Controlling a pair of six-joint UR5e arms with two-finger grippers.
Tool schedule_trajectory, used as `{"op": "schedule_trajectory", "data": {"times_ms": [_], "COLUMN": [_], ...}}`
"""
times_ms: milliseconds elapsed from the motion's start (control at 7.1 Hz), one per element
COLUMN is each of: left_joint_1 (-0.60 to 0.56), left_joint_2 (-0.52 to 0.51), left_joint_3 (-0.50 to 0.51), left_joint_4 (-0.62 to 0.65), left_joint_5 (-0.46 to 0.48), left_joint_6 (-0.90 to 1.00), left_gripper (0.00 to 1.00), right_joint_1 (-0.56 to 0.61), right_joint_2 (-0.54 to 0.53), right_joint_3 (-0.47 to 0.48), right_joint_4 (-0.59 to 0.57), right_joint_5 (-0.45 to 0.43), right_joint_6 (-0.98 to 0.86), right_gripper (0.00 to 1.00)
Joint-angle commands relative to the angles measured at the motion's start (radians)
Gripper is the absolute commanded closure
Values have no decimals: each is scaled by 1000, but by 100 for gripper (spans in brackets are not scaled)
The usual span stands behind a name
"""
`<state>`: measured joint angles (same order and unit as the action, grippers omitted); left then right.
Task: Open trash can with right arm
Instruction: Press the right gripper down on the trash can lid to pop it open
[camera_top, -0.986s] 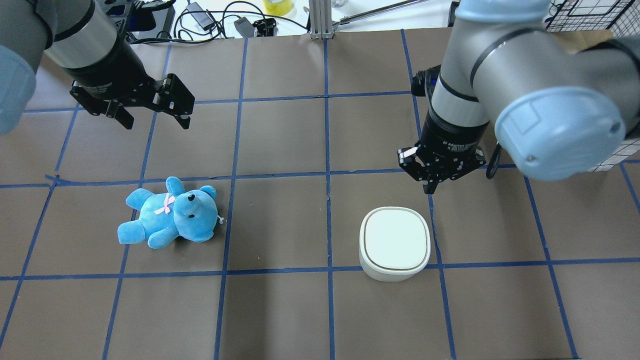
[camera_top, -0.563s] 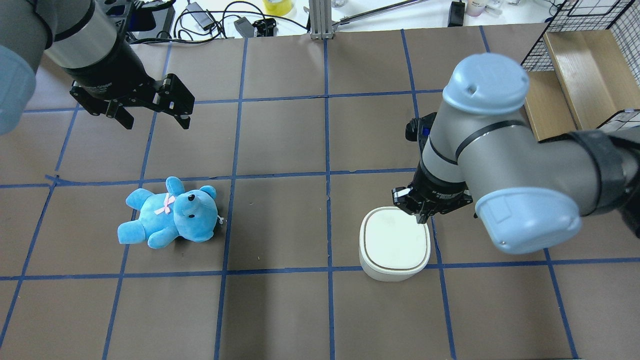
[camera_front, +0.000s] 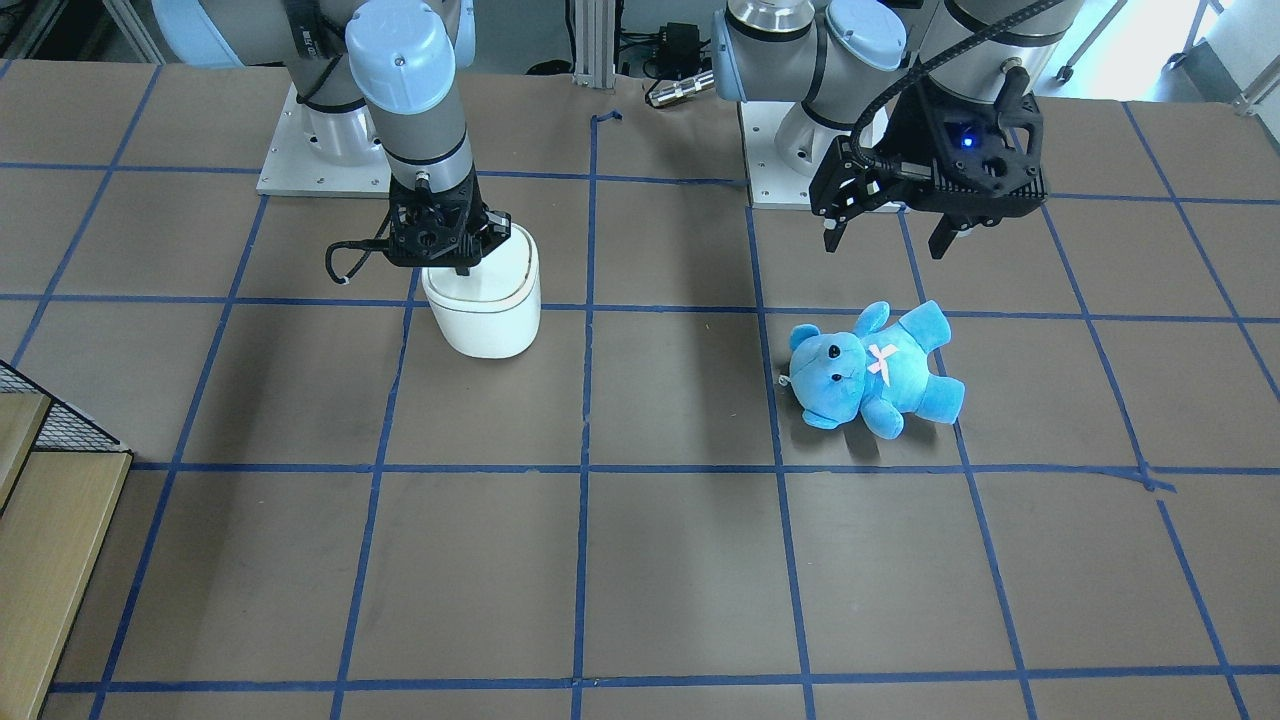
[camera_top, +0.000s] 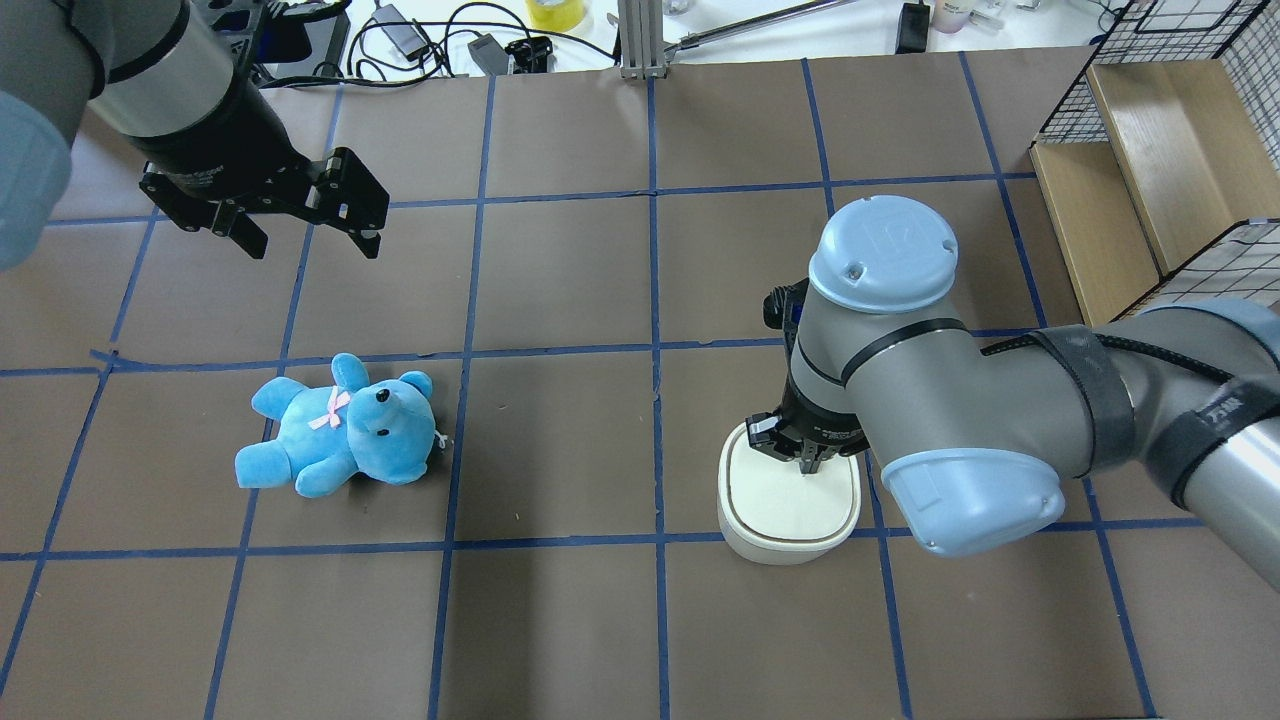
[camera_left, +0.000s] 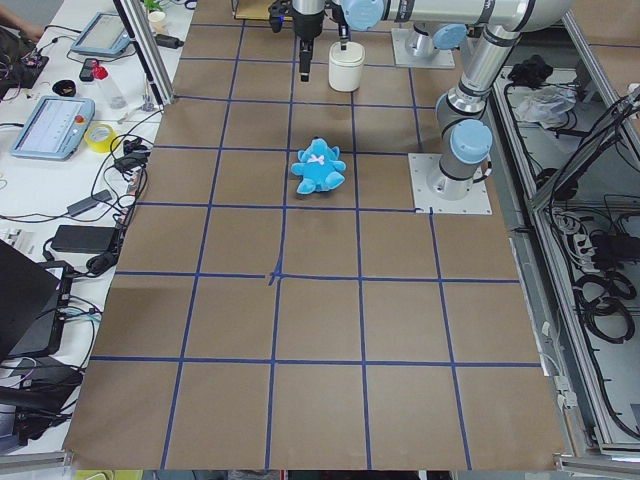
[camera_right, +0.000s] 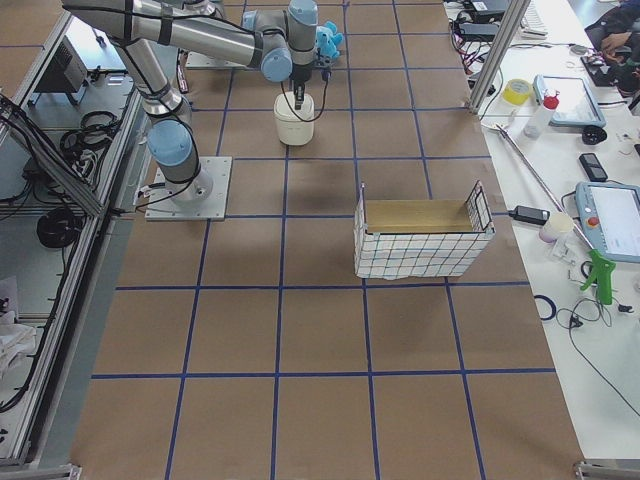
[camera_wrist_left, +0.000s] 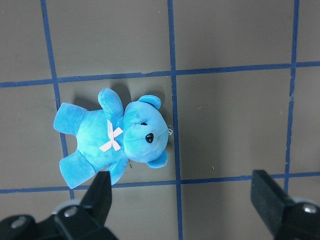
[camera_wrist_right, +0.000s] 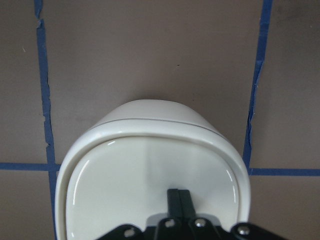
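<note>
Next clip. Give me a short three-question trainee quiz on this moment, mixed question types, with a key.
1. True or false: the right gripper is shut, with its tips over the lid of the trash can.
2. Where is the teddy bear? A: inside the trash can. B: lying on the table, well apart from the trash can. C: on the trash can's lid.
3. Fill in: the left gripper is ____ and holds nothing.

Key: 1 true; 2 B; 3 open.
</note>
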<state>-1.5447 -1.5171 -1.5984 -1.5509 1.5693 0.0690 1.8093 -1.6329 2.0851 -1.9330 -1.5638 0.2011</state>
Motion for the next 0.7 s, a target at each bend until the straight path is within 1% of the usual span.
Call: {"op": "schedule_trajectory", "data": {"times_ms": [0,141,282,423,563], "left_joint_1": [0,0,0,0,0], "left_joint_2": [0,0,0,0,0], "left_joint_3": [0,0,0,0,0], "left_joint_4": [0,0,0,0,0], "left_joint_5": [0,0,0,0,0], "left_joint_6": [0,0,0,0,0], "left_gripper": [0,0,0,0,0], "right_joint_1": [1,1,1,-1,1], "right_joint_2": [-11,-7,-7,-8,-7], "right_joint_3": [-11,0,-9,-4,0], "right_joint_4": [11,11,11,11,11], "right_joint_5": [-2,-16,-21,-21,-22], "right_joint_6": [6,6,3,3,3], "right_gripper": [63,73,74,94,100]}}
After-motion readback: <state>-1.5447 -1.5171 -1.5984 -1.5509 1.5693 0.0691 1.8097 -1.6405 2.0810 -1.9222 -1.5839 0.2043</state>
